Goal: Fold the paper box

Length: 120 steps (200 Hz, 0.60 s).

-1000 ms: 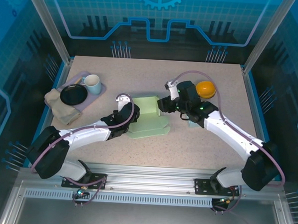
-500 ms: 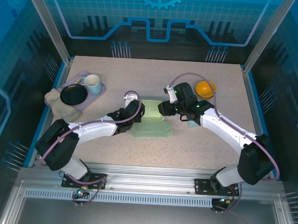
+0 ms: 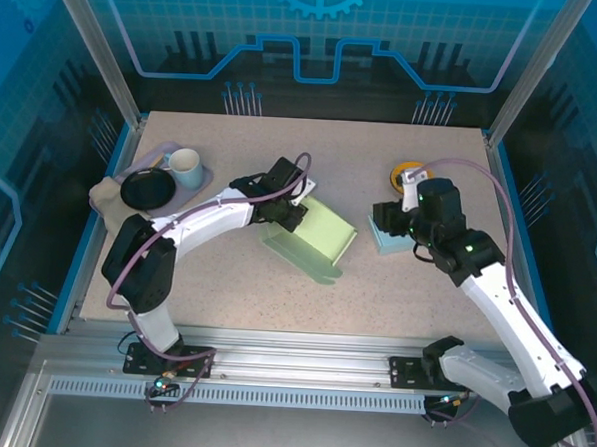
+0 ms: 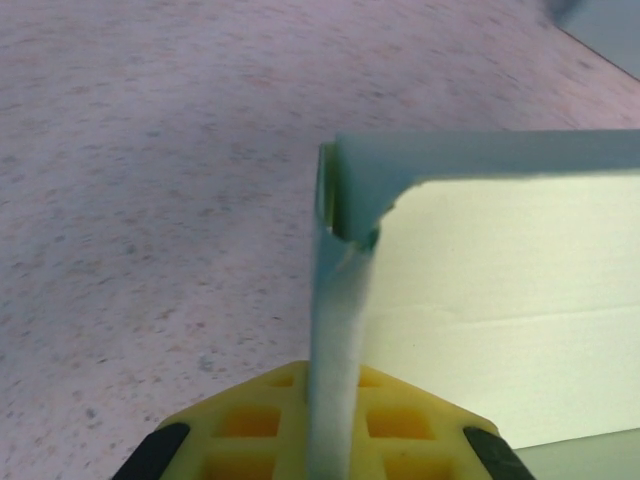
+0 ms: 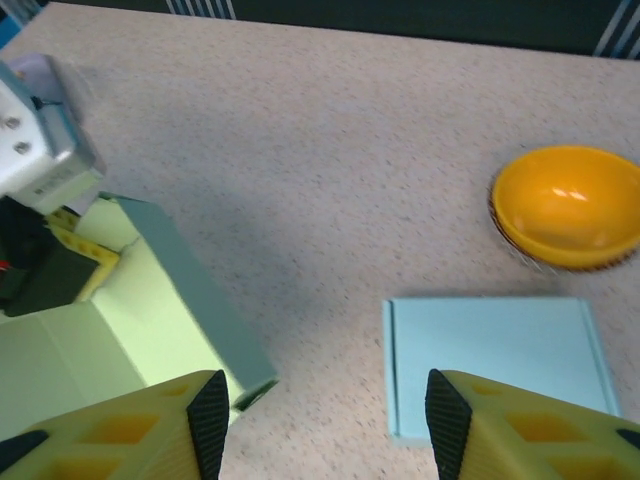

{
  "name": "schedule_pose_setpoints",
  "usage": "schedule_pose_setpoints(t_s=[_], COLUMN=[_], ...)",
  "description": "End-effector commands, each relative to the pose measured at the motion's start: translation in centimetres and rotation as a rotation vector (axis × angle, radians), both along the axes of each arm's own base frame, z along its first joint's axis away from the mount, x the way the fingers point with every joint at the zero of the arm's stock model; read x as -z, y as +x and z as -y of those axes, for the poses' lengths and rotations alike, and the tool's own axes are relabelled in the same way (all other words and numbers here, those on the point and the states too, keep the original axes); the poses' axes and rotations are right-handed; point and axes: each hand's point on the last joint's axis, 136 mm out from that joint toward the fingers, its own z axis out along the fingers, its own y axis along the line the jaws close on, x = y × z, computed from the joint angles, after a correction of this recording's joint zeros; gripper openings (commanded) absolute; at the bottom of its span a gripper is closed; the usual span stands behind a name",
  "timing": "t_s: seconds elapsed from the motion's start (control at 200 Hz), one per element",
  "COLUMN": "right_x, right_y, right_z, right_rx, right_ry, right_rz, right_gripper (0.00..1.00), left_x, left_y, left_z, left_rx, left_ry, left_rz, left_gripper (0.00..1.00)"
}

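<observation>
The pale green paper box [image 3: 314,239] lies part-folded at the table's middle, turned at an angle, one wall standing. My left gripper [image 3: 295,209] is at its far left corner, shut on a thin upright flap [image 4: 338,330] that runs between the yellow fingers [image 4: 420,425]; the box's inner panel [image 4: 500,270] spreads to the right. My right gripper [image 3: 389,220] hangs open to the right of the box, apart from it, with nothing between its fingers [image 5: 130,435]. In the right wrist view the green box [image 5: 90,335] is at lower left.
A flat light blue box [image 5: 495,360] lies under my right gripper, with an orange bowl [image 5: 570,205] behind it. At the far left stand a tray [image 3: 195,183] with a black dish [image 3: 146,189], a mug [image 3: 184,165] and a cloth [image 3: 119,214].
My left arm has swung back and right, turning the box with its flap pinched. My right gripper has pulled away from the box to the right, over the blue box.
</observation>
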Motion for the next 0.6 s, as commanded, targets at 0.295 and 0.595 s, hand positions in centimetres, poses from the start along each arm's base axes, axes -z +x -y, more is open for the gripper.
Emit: schedule_pose_setpoints(t_s=[0.295,0.595], right_x=[8.0,10.6], right_y=[-2.0,-1.5], right_z=[-1.8,-2.2], right_rx=[-0.028,0.007], right_ry=[0.173,0.215], right_rz=[-0.19,-0.229], right_gripper=[0.58,0.57], left_x=[1.8,5.7], left_y=[-5.5,-3.9], left_z=[-0.3,-0.5], left_rx=[0.38,0.482], left_ry=[0.194,0.473], left_rz=[-0.166,-0.087], left_gripper=[0.0,0.0])
